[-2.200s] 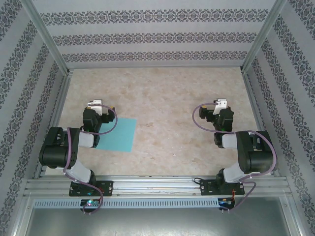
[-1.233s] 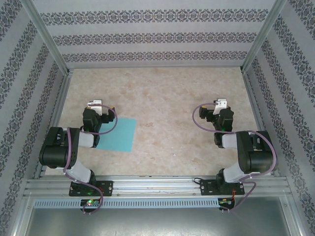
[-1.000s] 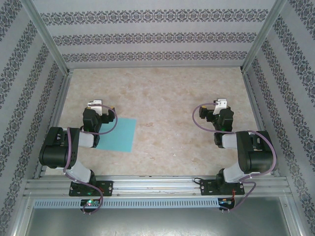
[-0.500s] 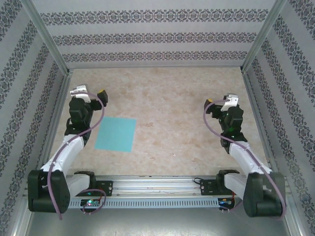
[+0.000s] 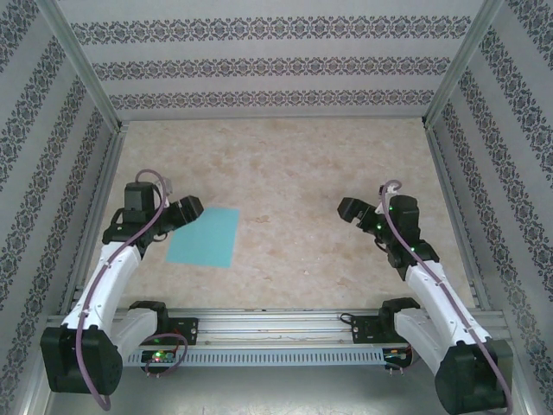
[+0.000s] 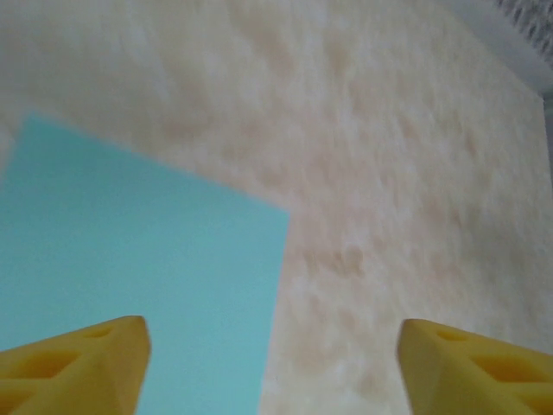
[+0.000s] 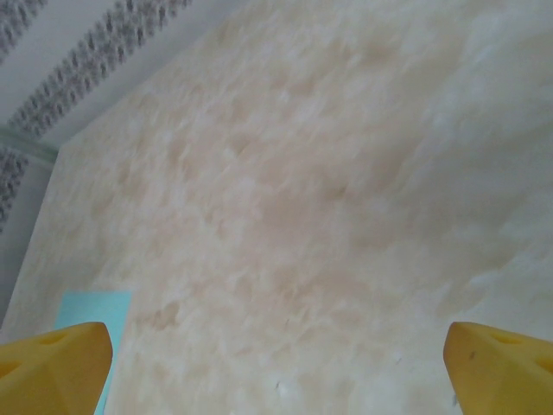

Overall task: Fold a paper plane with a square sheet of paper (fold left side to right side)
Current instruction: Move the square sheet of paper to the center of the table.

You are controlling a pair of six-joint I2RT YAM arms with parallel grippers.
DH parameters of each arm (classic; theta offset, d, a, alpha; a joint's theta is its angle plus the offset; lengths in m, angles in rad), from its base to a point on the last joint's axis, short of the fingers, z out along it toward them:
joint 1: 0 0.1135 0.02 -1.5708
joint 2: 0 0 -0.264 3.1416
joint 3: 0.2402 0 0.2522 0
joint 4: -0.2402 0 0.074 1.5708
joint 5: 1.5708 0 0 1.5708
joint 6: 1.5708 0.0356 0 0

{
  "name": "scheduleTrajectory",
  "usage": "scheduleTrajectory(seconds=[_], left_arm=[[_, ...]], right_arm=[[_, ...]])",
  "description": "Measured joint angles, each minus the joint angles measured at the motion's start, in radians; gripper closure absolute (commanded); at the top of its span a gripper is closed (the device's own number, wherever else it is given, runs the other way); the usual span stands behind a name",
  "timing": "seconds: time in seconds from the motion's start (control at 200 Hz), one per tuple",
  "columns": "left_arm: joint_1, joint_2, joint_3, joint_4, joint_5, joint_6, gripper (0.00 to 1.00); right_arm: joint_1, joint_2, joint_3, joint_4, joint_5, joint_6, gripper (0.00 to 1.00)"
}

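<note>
One flat turquoise square sheet of paper (image 5: 205, 236) lies at eight o'clock on the marbled counter (image 5: 285, 156); my left fingers (image 6: 78, 367) and right fingers (image 7: 52, 367) gape empty.

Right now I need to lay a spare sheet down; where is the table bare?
The table is bare between the paper and the right claw, and across the far half to the back wall. Crowded: near left, where the left claw hangs over the paper's far corner.

White-and-black arms (image 5: 108, 268), purple cables (image 5: 147, 172) — yellow fingertips (image 6: 78, 363).
</note>
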Motion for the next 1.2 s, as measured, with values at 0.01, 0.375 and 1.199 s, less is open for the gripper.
scheduleTrajectory(seconds=[0.01,0.375,1.199], left_arm=[[0.000,0.000,-0.008,-0.005,0.010,-0.002,0.36],[-0.007,0.069,-0.201,0.011,0.206,-0.103,0.58],[-0.109,0.466,-0.222,0.430,0.151,-0.210,0.90]], right_arm=[[0.005,0.000,0.000,-0.003,0.000,0.002,0.02],[0.217,0.142,0.059,-0.074,0.089,0.016,0.02],[0.294,0.207,0.151,-0.165,0.297,-0.025,0.02]])
